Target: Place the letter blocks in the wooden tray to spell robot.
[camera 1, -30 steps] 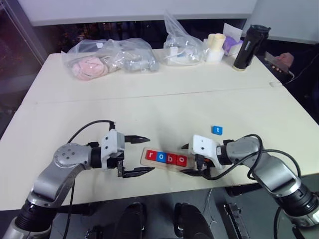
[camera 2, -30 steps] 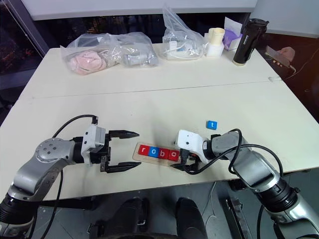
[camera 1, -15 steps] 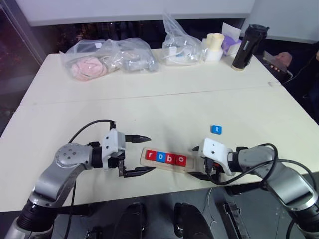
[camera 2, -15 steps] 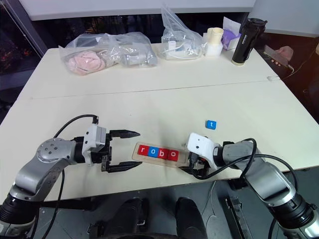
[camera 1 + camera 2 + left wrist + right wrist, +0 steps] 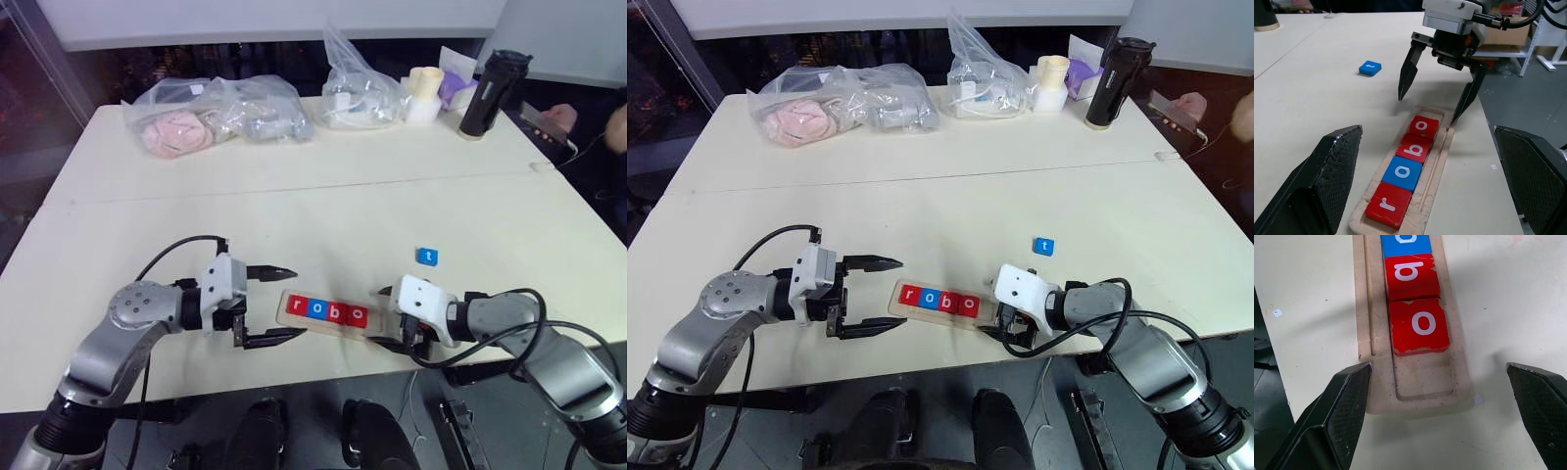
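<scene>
- The right hand [image 5: 389, 318], black fingers spread apart and empty, hovers at the free end of the long pale-wood tray [image 5: 1376, 382].
- The left hand [image 5: 276, 305], also spread and empty, waits at the tray's other end.
- Four flat square letter tiles [image 5: 1405, 174] already sit in the groove, reading r, o, b, o; one slot is bare.
- The small blue t tile [image 5: 426, 257] lies loose on the cream surface [image 5: 294, 225], beyond the tray.
- Best next, I judge: the right hand reaches there, pinches the tile by its edges, keeps it flat and lowers it squarely beside the last o.

You see a pale table [image 5: 323, 201] with a seam across it, a white wall [image 5: 245, 15] behind, and dark floor [image 5: 323, 431] below.
</scene>
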